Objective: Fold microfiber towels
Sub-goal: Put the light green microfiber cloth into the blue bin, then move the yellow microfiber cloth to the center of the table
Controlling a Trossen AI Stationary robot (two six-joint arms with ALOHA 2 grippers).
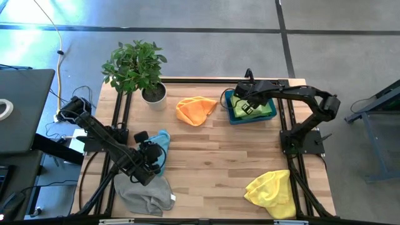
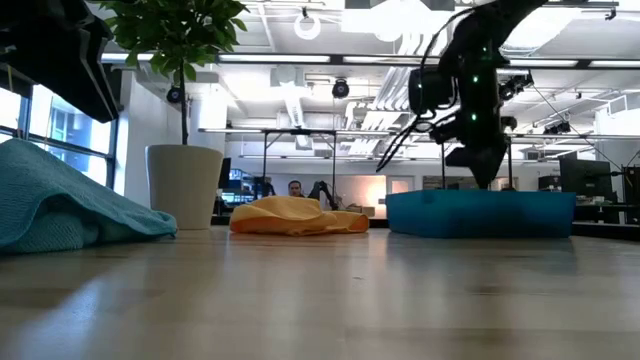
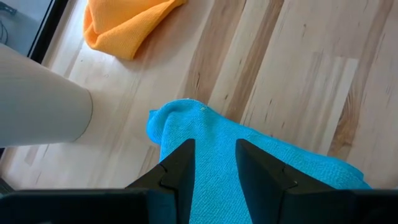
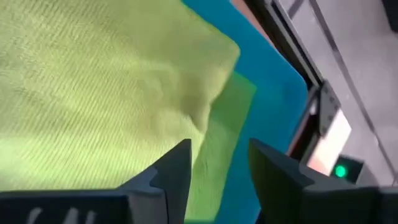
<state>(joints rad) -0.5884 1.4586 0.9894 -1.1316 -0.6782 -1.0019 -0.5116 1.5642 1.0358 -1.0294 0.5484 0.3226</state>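
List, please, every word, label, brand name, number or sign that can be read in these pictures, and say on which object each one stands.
None: no text can be read in any view.
The small white tag on the crumpled grey microfiber towel is too small to read.
The blue plastic bin and the white plant pot show no lettering.

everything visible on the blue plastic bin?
The rigid blue plastic bin is a shallow rectangular tray with low walls, sitting flat at the far right of the wooden table, beside the orange microfiber towel. A lime green microfiber towel lies in it over a darker green towel. The right gripper hovers over its contents, fingers apart, gripping nothing.
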